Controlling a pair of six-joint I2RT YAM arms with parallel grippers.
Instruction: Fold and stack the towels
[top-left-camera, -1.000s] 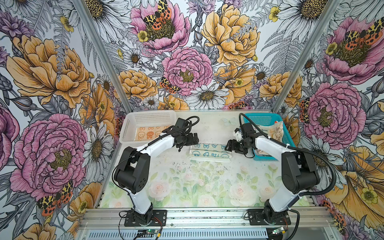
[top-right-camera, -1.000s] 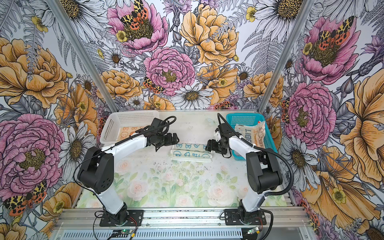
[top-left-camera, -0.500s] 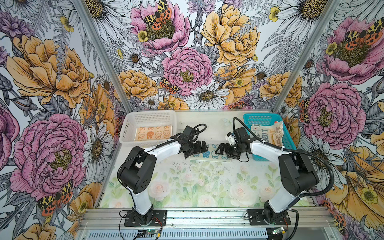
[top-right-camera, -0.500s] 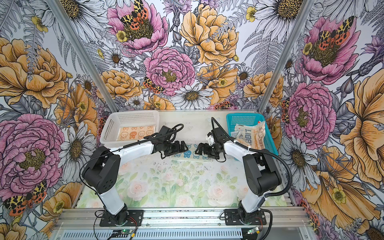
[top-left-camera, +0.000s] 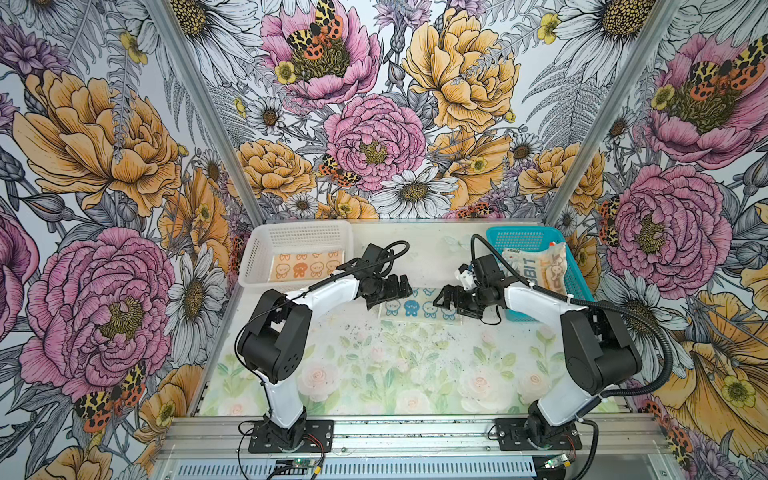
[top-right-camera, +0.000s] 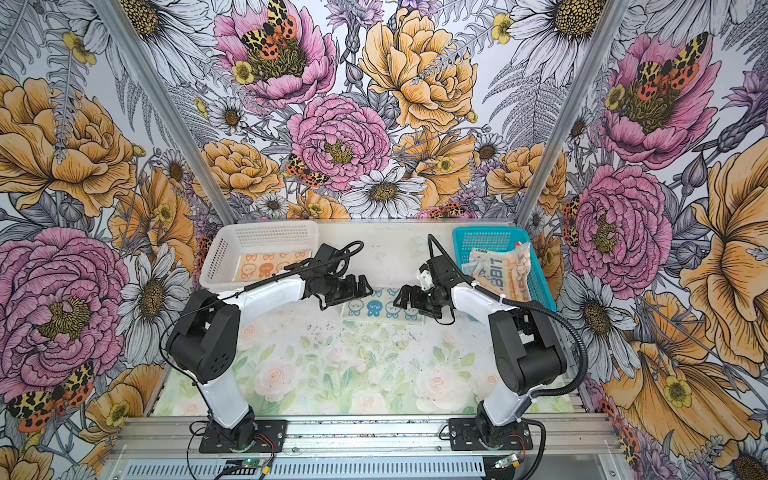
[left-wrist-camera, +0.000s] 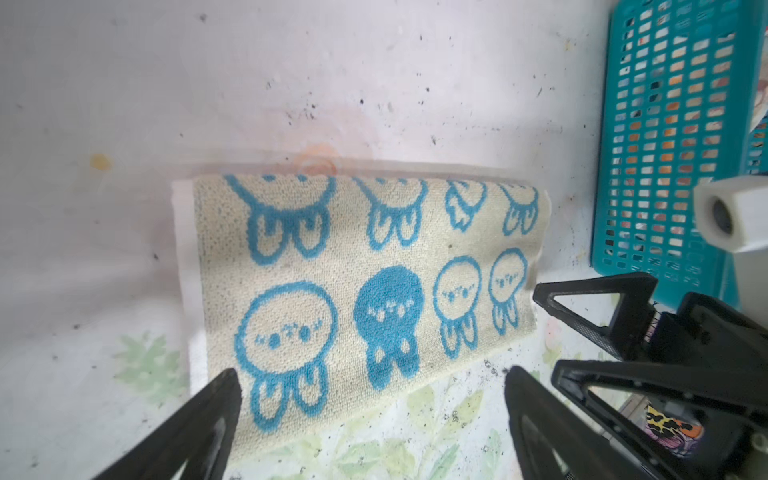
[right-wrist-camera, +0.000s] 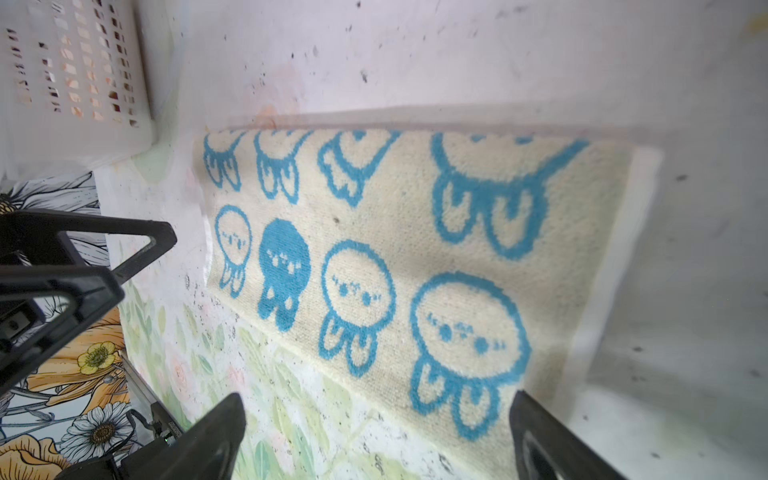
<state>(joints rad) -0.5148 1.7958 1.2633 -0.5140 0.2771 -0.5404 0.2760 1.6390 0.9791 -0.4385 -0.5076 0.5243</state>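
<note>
We are poising the left claw and right claw, jaws apart, over the half-folded towel; next we are probably pinching its ends to fold again.

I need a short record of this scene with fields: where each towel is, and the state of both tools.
cream-and-blue towel: folded, flat on the table, between the tools
orange towel: flat in the white basket
crumpled towel: in the teal basket
left tool: open, empty, at the cream-and-blue towel's left end
right tool: open, empty, at its right end
</note>
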